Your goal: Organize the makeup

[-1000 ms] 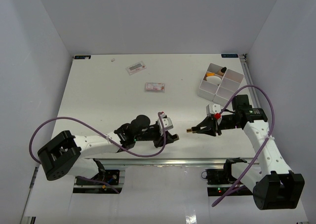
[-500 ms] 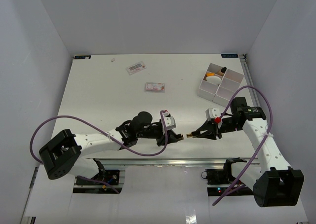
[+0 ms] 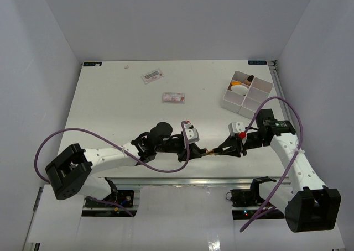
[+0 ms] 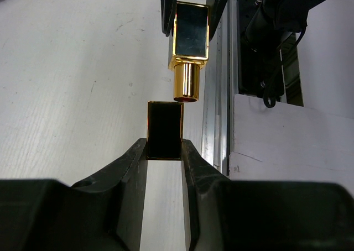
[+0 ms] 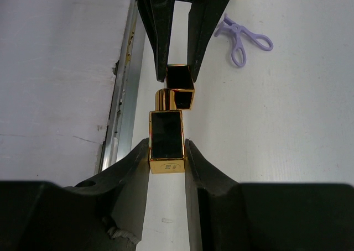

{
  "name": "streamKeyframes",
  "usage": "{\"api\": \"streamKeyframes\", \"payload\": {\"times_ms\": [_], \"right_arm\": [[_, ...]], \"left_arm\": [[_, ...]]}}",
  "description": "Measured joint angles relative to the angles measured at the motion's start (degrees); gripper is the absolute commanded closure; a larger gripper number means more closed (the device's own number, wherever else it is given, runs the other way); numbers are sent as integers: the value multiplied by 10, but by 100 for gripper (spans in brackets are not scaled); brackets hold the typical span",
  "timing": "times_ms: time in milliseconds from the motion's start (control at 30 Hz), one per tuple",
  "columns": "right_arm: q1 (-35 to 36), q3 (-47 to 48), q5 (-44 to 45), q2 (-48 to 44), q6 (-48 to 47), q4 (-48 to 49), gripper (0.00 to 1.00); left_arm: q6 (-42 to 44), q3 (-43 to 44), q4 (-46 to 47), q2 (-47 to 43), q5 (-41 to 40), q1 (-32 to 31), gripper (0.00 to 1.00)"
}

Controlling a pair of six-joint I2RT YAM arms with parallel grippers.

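At the counter's (image 3: 110,113) near edge the left gripper (image 4: 165,147) clamps a black lipstick cap (image 4: 165,129), and the right gripper (image 5: 167,151) clamps the lipstick body (image 5: 166,136), its gold end at the cap's mouth. The white tray (image 3: 233,102) at far right holds an orange-and-white tube (image 3: 239,86) in one compartment.

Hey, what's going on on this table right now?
The two arms seem to be capping a lipstick near the front edge of the table. The left tool grips the black cap. The right tool grips the gold-and-black lipstick base. The gold inner tube meets the cap's open end, slightly off-centre, not yet inside. The white compartment tray stands far right.
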Motion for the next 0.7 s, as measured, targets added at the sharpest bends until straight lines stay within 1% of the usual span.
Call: {"api": "streamKeyframes", "payload": {"times_ms": [200, 500, 700], "right_arm": [[5, -3, 6, 0, 23, 30, 92], [9, -3, 13, 0, 42, 50, 92], [26, -5, 18, 0, 53, 63, 92]], "left_arm": [[-1, 0, -3, 0, 10, 0, 83], [-1, 0, -2, -8, 11, 0, 83], [0, 4, -5, -5, 17, 0, 82]]}}
